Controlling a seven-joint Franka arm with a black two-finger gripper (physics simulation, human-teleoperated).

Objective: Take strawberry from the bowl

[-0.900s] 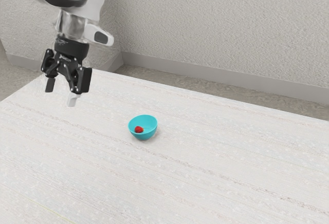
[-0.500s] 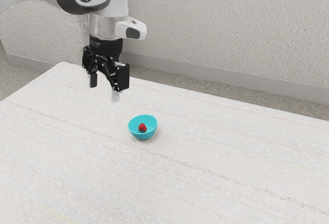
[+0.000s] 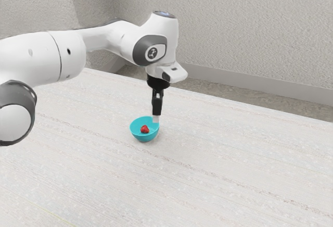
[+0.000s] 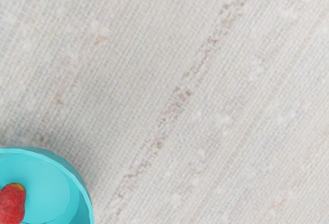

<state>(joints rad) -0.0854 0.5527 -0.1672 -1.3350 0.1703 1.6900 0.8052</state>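
Firstly, one broad white table [image 3: 234, 180], faintly streaked, bearing the bowl. One white-and-grey jointed robot arm [image 3: 122, 38], reaching over it, hand pointing down. One slim black gripper with a pale tip [image 3: 156, 118], seen edge-on beside the bowl's rim at the exterior view's right; whether open or closed, cannot tell. Best handling, in judgement: centre above the fruit before lowering, ensure an open grip, descend upright inside the wall, close softly, lift straight until clear of the rim; an off-centre descent could tip the bowl. One round turquoise bowl [image 3: 143, 138], smooth, upright, containing one fruit. One small red strawberry [image 4: 11, 204], yellowish-green at one end, lying inside the bowl, the removal still to do.
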